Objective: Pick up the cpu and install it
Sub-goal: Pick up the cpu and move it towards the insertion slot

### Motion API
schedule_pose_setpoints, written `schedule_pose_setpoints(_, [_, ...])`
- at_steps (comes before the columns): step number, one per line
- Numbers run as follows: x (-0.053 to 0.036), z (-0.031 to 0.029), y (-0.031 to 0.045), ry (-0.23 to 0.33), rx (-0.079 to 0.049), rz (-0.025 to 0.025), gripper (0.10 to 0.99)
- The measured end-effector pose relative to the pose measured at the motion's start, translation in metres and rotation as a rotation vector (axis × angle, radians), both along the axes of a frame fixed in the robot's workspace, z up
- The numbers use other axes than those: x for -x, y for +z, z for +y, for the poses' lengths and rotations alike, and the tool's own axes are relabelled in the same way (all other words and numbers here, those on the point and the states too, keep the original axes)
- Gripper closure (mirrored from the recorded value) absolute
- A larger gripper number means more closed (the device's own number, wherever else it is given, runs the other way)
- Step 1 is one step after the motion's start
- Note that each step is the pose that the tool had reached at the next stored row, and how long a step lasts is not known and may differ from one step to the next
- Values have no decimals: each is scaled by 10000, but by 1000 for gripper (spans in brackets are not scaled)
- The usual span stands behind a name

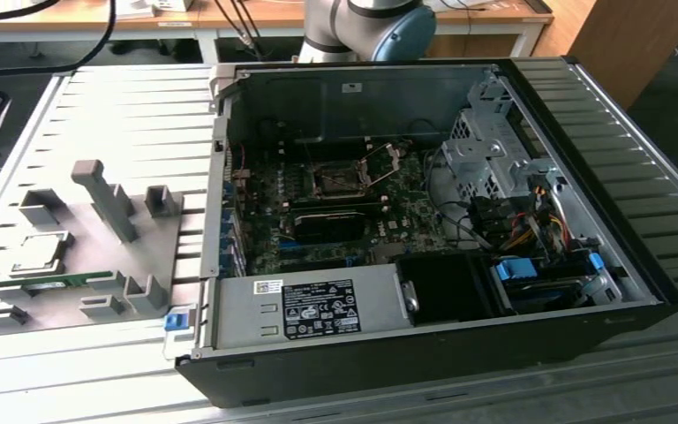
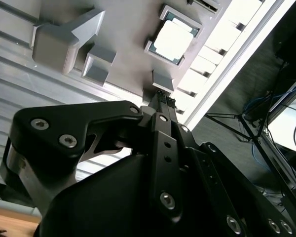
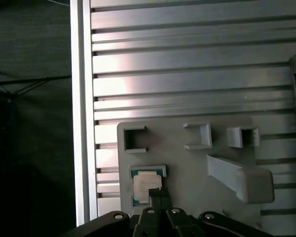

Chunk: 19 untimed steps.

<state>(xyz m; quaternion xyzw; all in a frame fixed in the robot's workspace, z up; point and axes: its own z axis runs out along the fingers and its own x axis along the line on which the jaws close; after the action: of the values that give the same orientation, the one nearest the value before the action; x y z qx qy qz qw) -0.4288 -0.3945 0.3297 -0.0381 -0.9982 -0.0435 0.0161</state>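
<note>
Currently the small flat square cpu (image 1: 39, 250), with a shiny silver-grey metal top and a greenish rim, lies in a nest on the grey plastic fixture plate (image 1: 169, 252), at the exterior view's left of the open black computer case (image 1: 433, 353). In the second wrist view the black gripper (image 2: 163, 95) hovers near the cpu, its thin fingers pressed together and gripping nothing

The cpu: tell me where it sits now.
The cpu lies on the grey fixture plate at the exterior view's left, outside the computer case, next to the memory stick.
</note>
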Motion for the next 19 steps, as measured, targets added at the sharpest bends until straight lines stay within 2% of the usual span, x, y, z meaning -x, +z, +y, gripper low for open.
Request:
schedule_pose_setpoints(3, [0,-1,-39,1,-73,1,973])
schedule_pose_setpoints(4, [0,-2,-52,0,-88,1,922])
schedule_pose_setpoints(5, [1,-2,-64,0,-106,1,922])
schedule_pose_setpoints(6, [1,-2,-77,1,-123,2,855])
schedule_pose_setpoints(7, [1,-3,-90,0,-139,2,855])
schedule_pose_setpoints(10, [2,-4,-134,0,-178,1,678])
schedule_pose_setpoints(11, [2,-4,-150,1,-188,0,678])
schedule_pose_setpoints(12, [2,-4,-167,0,-193,1,620])
schedule_pose_setpoints(13, [3,-5,-185,1,-195,1,620])
schedule_pose_setpoints(16, [4,-5,-239,1,-199,2,447])
schedule_pose_setpoints(18, [4,-5,-274,0,-210,0,447])
schedule_pose_setpoints(19, [4,-5,-291,0,-212,1,380])
